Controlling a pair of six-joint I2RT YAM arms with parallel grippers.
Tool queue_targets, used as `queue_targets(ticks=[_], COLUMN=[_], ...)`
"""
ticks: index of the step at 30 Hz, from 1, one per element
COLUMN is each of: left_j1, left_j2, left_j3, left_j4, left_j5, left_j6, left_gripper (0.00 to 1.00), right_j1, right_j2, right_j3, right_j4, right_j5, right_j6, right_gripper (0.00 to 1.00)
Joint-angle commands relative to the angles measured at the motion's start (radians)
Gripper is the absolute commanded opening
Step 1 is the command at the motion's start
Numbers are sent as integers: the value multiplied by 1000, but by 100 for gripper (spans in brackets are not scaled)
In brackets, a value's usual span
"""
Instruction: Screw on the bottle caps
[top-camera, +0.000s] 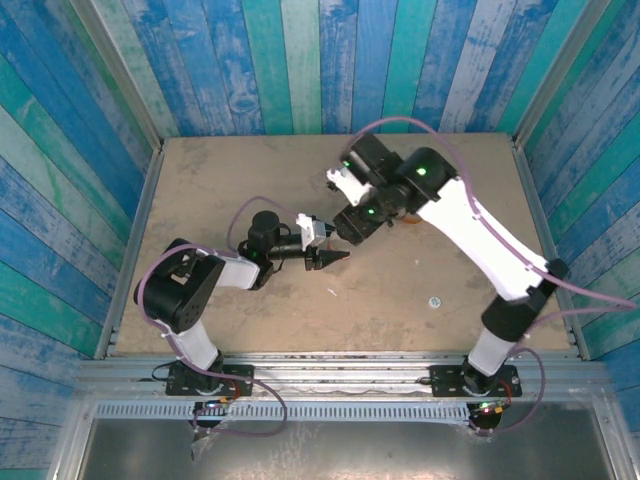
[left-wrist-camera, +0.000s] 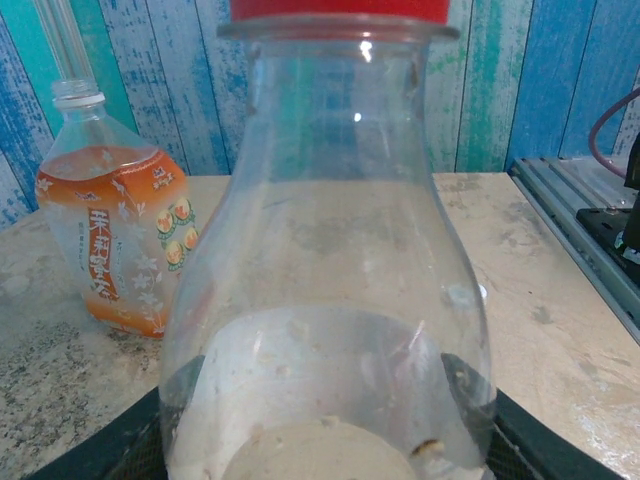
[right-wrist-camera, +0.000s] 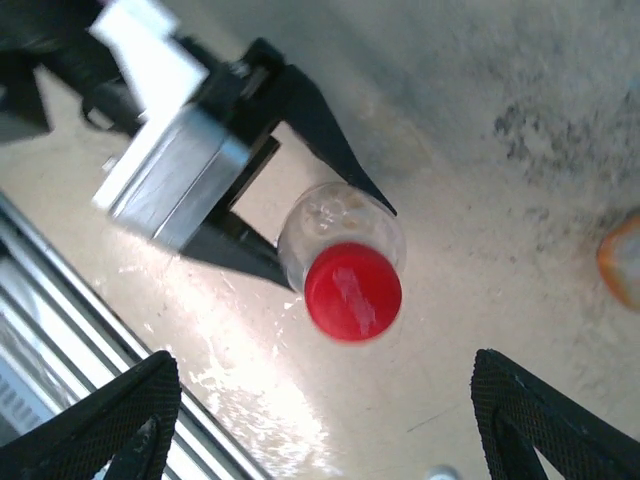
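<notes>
Left fingers clamp the slim bottle — red cap on — right fingers spread wide above.

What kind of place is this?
Likely a robot test cell: two arms bolted to a rail by a worn tabletop, painted plank walls around it, the left gripper holding a red-capped bottle.

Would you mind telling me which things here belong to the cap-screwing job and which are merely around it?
Job:
clear bottle, held by the left gripper
red cap on it
orange-label bottle, uncapped
small pale cap on the table

Not the job:
plank walls
metal rail
</notes>
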Motion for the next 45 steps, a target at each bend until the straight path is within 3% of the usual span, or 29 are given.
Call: queue_targets(ticks=[1, 6, 12, 21, 45], left_j1=[-5, -5, -5, -4, -2], left_j2=[-1, -18, -29, -22, -18], left_j3=[-3, 0, 3, 6, 13], left_j4=[-97, -167, -201, -231, -240], left_j5=[48, 57, 63, 65, 60], left_j6=[9, 64, 94, 114, 114], left_gripper=[59, 59, 59, 59, 59], right_j1=[-10, -32, -66, -79, -88], right_j2=[-98, -160, -56, 60, 102], right_j3=[-119, -201, -103, -26, -18], right_j4=[82, 84, -1, -47, -52], right_j5=[-140, -172, -180, -176, -196], right_j6=[-408, -718, -827, -857, -835], right_gripper=[74, 67, 62, 55, 32])
